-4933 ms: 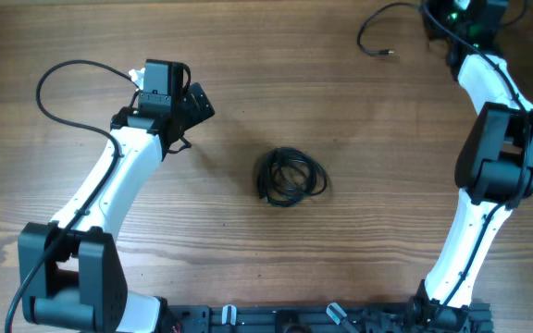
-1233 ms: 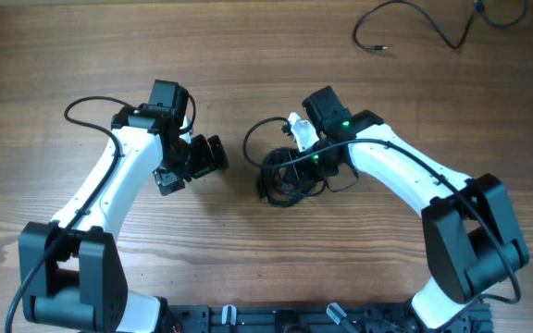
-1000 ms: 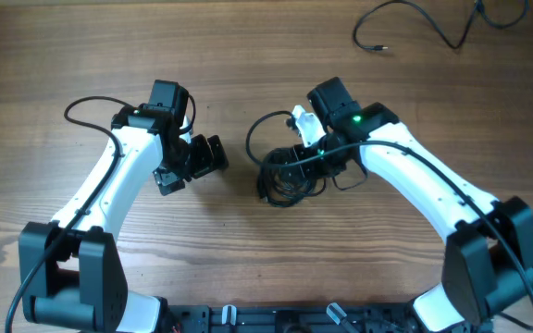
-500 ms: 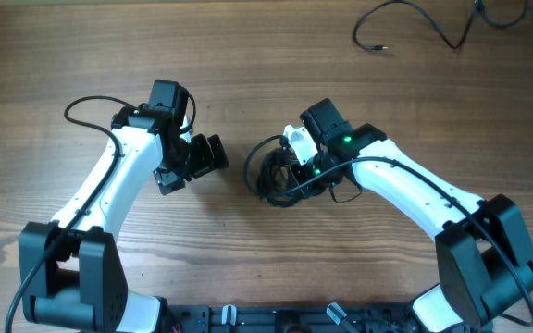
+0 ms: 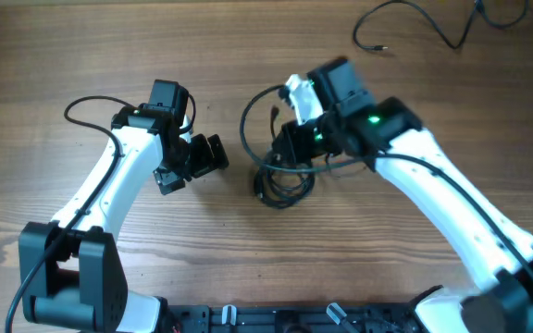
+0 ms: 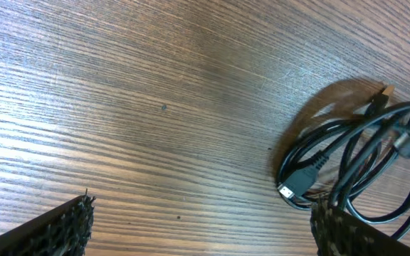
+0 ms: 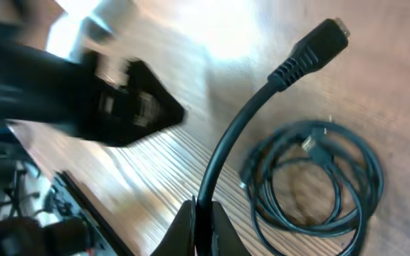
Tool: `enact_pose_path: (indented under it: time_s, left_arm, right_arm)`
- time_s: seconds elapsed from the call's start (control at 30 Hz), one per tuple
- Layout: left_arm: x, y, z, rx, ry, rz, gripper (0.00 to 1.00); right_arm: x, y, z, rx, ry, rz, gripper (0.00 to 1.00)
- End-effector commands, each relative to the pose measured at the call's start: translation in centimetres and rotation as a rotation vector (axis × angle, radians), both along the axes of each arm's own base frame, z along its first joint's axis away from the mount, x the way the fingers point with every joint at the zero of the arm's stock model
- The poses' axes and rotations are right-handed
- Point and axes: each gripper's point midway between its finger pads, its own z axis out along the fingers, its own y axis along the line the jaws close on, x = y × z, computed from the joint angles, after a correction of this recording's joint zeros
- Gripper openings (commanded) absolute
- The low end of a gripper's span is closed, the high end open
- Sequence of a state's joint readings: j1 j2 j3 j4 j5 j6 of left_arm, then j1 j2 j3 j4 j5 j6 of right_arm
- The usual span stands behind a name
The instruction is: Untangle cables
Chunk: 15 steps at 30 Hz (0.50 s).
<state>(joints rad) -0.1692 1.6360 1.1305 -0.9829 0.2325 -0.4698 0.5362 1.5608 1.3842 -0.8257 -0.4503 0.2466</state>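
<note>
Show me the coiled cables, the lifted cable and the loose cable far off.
Coiled cables point(image 5: 268, 190): overhead view, lower left rim.
Lifted cable point(image 7: 319, 39): right wrist view, plug end.
Loose cable point(image 5: 357, 35): overhead view, left bend.

The table point(image 5: 54, 55) under me is warm brown wood, streaked with darker grain lines running left to right, paler where the light glares. The cables point(image 5: 283, 180) are black all over, glossy in my left wrist view, with a silver plug tip point(image 6: 286, 191) on one end. A loose cable point(image 5: 415, 20) at the far right is black too. My left arm point(image 5: 109, 183) and right arm point(image 5: 452, 197) wear white shells with black joints; a green light point(image 5: 374, 118) glows on the right one. My left gripper point(image 5: 192, 165) is black, its pads point(image 6: 66, 229) dull black and rough-grained.
</note>
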Motion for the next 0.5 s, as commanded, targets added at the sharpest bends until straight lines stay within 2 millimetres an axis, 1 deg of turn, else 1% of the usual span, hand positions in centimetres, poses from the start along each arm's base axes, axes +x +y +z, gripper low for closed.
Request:
enact_pose_path:
  time_s: [0.0, 0.03, 0.1, 0.2, 0.27, 0.37, 0.47]
  left_arm:
    - [0.2, 0.2, 0.5, 0.002, -0.019, 0.014, 1.00]
    - [0.2, 0.2, 0.5, 0.002, -0.019, 0.014, 1.00]
    - [0.3, 0.1, 0.5, 0.001, -0.024, 0.014, 1.00]
    - [0.3, 0.2, 0.5, 0.001, -0.022, 0.014, 1.00]
    - [0.3, 0.1, 0.5, 0.001, -0.023, 0.014, 1.00]
    - [0.3, 0.1, 0.5, 0.001, -0.023, 0.014, 1.00]
    - [0.3, 0.2, 0.5, 0.001, -0.022, 0.014, 1.00]
  right_arm:
    - [0.1, -1.2, 5.6, 0.044, -0.161, -0.053, 0.04]
    - [0.1, -1.2, 7.4, 0.078, -0.213, -0.058, 0.04]
    - [0.6, -0.9, 12.6, 0.221, -0.332, -0.113, 0.04]
    - [0.8, -0.7, 17.9, 0.385, -0.422, -0.177, 0.04]
    - [1.1, -0.6, 19.2, 0.436, -0.441, -0.196, 0.04]
    - [1.3, -0.4, 20.0, 0.470, -0.447, -0.210, 0.04]
    - [1.8, -0.1, 23.6, 0.585, -0.534, -0.219, 0.04]
